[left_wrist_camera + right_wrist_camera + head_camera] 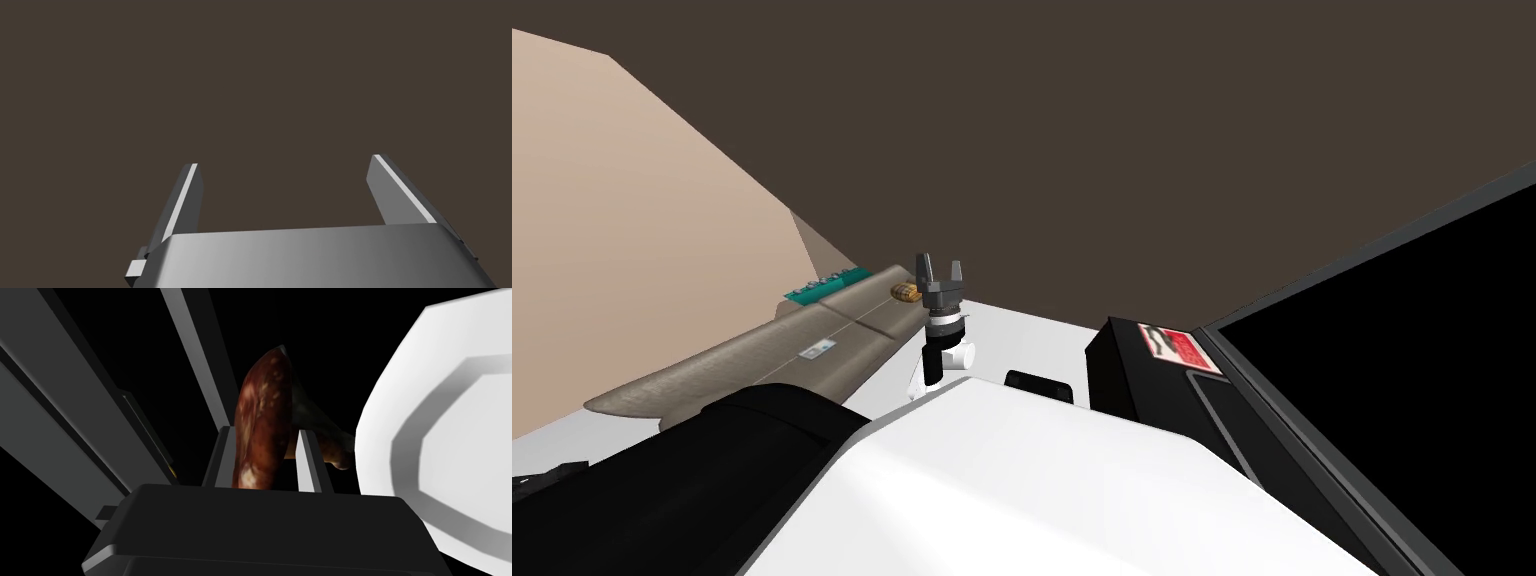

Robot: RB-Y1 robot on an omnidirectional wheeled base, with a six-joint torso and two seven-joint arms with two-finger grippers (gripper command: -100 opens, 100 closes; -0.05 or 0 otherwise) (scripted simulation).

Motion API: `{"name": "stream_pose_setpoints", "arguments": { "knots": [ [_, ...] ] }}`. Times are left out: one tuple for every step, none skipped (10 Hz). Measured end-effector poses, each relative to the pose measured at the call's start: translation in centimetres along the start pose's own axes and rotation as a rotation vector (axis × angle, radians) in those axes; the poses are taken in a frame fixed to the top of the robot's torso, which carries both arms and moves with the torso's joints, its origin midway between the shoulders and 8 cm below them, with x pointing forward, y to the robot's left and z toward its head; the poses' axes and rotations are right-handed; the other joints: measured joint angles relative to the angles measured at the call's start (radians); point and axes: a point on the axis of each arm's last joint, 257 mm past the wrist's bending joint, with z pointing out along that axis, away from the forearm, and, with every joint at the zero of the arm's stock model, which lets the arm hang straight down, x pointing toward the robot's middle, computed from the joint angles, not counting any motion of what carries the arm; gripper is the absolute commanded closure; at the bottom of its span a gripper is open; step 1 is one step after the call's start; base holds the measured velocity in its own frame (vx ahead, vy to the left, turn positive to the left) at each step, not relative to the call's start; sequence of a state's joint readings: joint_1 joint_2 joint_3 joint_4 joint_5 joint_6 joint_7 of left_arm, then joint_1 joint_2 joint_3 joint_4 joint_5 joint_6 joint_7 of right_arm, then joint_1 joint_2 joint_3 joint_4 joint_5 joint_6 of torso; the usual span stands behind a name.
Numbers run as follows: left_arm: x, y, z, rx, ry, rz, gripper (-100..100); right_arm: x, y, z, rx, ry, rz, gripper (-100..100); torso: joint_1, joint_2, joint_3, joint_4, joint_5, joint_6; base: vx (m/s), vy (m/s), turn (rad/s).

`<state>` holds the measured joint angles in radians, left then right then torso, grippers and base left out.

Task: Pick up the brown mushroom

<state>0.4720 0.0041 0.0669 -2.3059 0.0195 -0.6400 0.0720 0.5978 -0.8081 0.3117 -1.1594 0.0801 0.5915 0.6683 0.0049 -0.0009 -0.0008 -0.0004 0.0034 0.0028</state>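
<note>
The brown mushroom (pixel 262 418) has a reddish-brown cap with pale spots and a darker stem (pixel 320 433) off to one side. My right gripper (pixel 263 432) is shut on the cap, with a finger pressed on each side, and holds it against a black area. My left gripper (pixel 939 272) stands raised ahead of my chest, open and with nothing between its fingers (pixel 186 197), facing a flat dark brown wall (pixel 250 75).
A grey-brown counter (pixel 762 350) runs to the left, with a teal item (pixel 827 285) and a small tan object (pixel 905 292) at its far end. A black box with a red label (pixel 1172 350) and a black area (pixel 1412 350) lie to the right. Grey bars (pixel 75 403) slant beside the right gripper.
</note>
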Motion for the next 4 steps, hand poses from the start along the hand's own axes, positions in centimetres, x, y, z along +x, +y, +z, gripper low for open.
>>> {"name": "stream_pose_setpoints", "arguments": {
  "knots": [
    [0.00,0.00,0.00,0.000,0.000,0.000,0,-0.94,-0.01,0.02,-0.001,-0.006,-0.002,100,0.000,0.000,0.000,0.000,0.000,0.000,0.001,0.020,-0.051],
    [0.00,0.00,0.00,0.000,0.000,0.000,0,-1.24,-0.01,-0.01,-0.002,-0.008,-0.012,100,0.001,0.000,0.000,0.000,0.000,0.000,-0.001,0.016,-0.073],
    [0.00,0.00,0.00,0.000,0.000,0.000,0,-1.81,-0.03,-0.06,-0.005,-0.013,-0.020,100,0.001,0.000,0.000,0.000,0.001,0.000,0.000,0.008,-0.017],
    [0.00,0.00,0.00,0.000,0.000,0.000,0,-1.88,-0.04,-0.07,-0.005,-0.014,-0.024,0,0.001,0.000,0.000,0.000,0.001,0.000,0.000,0.000,0.000]
  ]
}}
